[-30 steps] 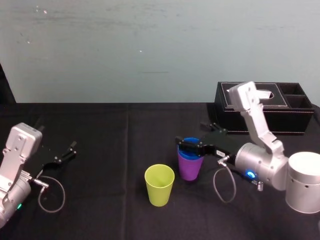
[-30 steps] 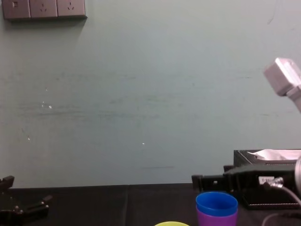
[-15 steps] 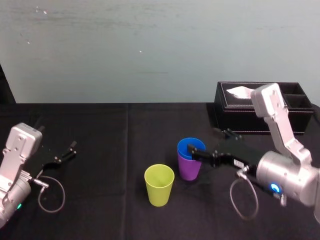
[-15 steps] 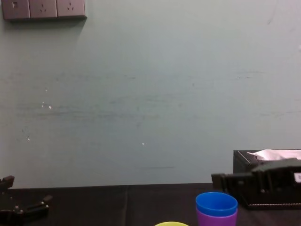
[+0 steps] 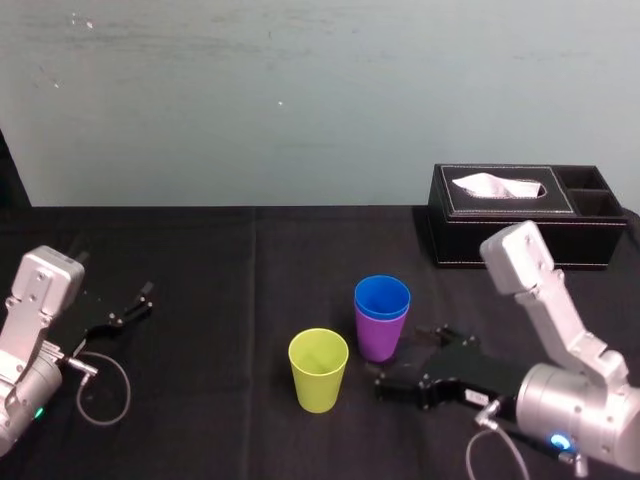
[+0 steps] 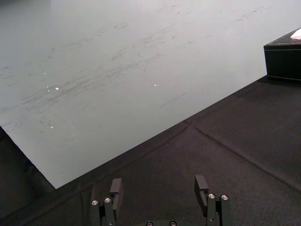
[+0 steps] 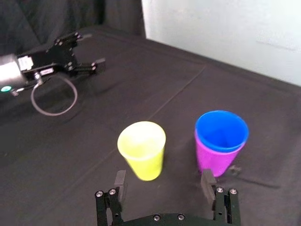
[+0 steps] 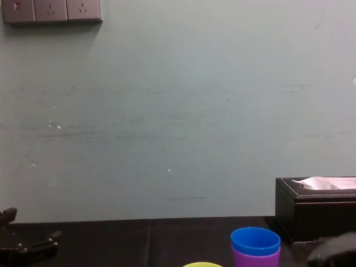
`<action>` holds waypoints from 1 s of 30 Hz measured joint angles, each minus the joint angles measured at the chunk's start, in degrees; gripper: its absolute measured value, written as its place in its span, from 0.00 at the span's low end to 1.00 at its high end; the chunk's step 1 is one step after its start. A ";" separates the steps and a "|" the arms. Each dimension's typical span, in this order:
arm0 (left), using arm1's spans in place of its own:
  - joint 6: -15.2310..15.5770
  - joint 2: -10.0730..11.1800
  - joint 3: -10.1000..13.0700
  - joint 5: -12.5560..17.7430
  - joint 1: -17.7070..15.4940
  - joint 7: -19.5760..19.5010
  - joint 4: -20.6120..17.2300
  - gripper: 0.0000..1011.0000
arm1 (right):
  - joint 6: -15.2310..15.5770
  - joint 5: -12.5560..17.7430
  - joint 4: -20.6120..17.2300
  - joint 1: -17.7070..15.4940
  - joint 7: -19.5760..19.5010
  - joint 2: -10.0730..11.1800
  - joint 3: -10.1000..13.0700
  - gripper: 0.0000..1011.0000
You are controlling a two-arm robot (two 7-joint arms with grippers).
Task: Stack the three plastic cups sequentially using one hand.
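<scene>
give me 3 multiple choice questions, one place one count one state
1. Where is the smooth blue plastic cup? A) inside the purple plastic cup B) in the jaws C) lying apart, tipped
2. How many cups stand unstacked? A) none B) one C) three
3. Right gripper jaws: A) shut on a cup B) open, empty C) shut, empty
A: blue rim inside purple. B: only the yellow-green plastic cup stands alone. B: spread wide near the cups; left gripper parked far left.
</scene>
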 joint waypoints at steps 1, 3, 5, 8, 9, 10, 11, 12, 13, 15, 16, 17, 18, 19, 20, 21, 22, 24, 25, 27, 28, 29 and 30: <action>0.00 0.00 0.00 0.00 0.00 0.00 0.00 0.99 | 0.19 -0.02 -0.08 -0.14 -0.12 0.00 -0.53 0.99; 0.00 0.00 0.00 0.00 0.00 0.00 0.00 0.99 | 0.33 -0.09 -0.03 -0.16 -0.23 -0.11 -1.10 0.99; 0.00 0.00 0.00 0.00 0.00 0.00 0.00 0.99 | 0.46 -0.15 0.26 -0.13 -0.26 -0.29 -1.74 0.99; 0.00 0.00 0.00 0.00 0.00 0.00 0.00 0.99 | 0.59 -0.68 1.32 0.47 -0.29 -0.95 -3.41 0.99; 0.00 0.00 0.00 0.00 0.00 0.00 0.00 0.99 | 0.59 -0.85 1.52 0.62 -0.30 -1.08 -3.71 0.99; 0.00 0.00 0.00 0.00 0.00 0.00 0.00 0.99 | 0.59 -1.05 1.83 0.80 -0.31 -1.32 -4.13 0.99; 0.00 0.00 0.00 0.00 0.00 0.00 0.00 0.99 | 0.59 -1.16 2.07 0.97 -0.31 -1.50 -4.43 0.99; 0.00 0.00 0.00 0.00 0.00 0.00 0.00 0.99 | 0.59 -1.56 2.67 1.38 -0.33 -1.93 -5.09 0.99; 0.00 0.00 0.00 0.00 0.00 0.00 0.00 0.99 | 0.58 -1.78 2.98 1.61 -0.33 -2.16 -5.44 0.99; 0.00 0.00 0.00 0.00 0.00 0.00 0.00 0.99 | 0.52 -2.19 3.52 1.99 -0.33 -2.53 -6.03 0.99; 0.00 0.00 0.00 0.00 0.00 0.00 0.00 0.99 | 0.20 -3.07 4.57 2.63 -0.34 -3.13 -6.90 0.99; 0.00 0.00 0.00 0.00 0.00 0.00 0.00 0.99 | 0.20 -3.07 4.57 2.63 -0.34 -3.13 -6.90 0.99; 0.00 0.00 0.00 0.00 0.00 0.00 0.00 0.99 | 0.10 -3.31 4.86 2.80 -0.33 -3.29 -7.10 0.99; 0.00 0.00 0.00 0.00 0.00 0.00 0.00 0.99 | -0.21 -3.91 5.58 3.25 -0.31 -3.72 -7.60 0.99; 0.00 0.00 0.00 0.00 0.00 0.00 0.00 0.99 | -0.37 -4.23 5.93 3.45 -0.29 -3.91 -7.84 0.99; 0.00 0.00 0.00 0.00 0.00 0.00 0.00 0.99 | -0.64 -4.74 6.57 3.79 -0.30 -4.25 -8.22 0.99; 0.00 0.00 0.00 0.00 0.00 0.00 0.00 0.99 | -0.78 -5.01 6.94 3.98 -0.27 -4.48 -8.44 0.99; 0.00 0.00 0.00 0.00 0.00 0.00 0.00 0.99 | -1.20 -5.83 7.92 4.53 -0.16 -5.15 -8.92 0.99; 0.00 0.00 0.00 0.00 0.00 0.00 0.00 0.99 | -1.34 -6.07 8.24 4.70 -0.05 -5.36 -9.04 0.99; 0.00 0.00 0.00 0.00 0.00 0.00 0.00 0.99 | -1.81 -6.76 9.01 5.12 0.14 -5.90 -9.31 0.99; 0.00 0.00 0.00 0.00 0.00 0.00 0.00 0.99 | -1.98 -6.95 9.30 5.26 0.18 -6.10 -9.38 0.99; 0.00 0.00 0.00 0.00 0.00 0.00 0.00 0.99 | -2.15 -7.15 9.52 5.36 0.25 -6.30 -9.43 0.99; 0.00 0.00 0.00 0.00 0.00 0.00 0.00 0.99 | -2.40 -7.49 9.93 5.57 0.41 -6.72 -9.48 0.99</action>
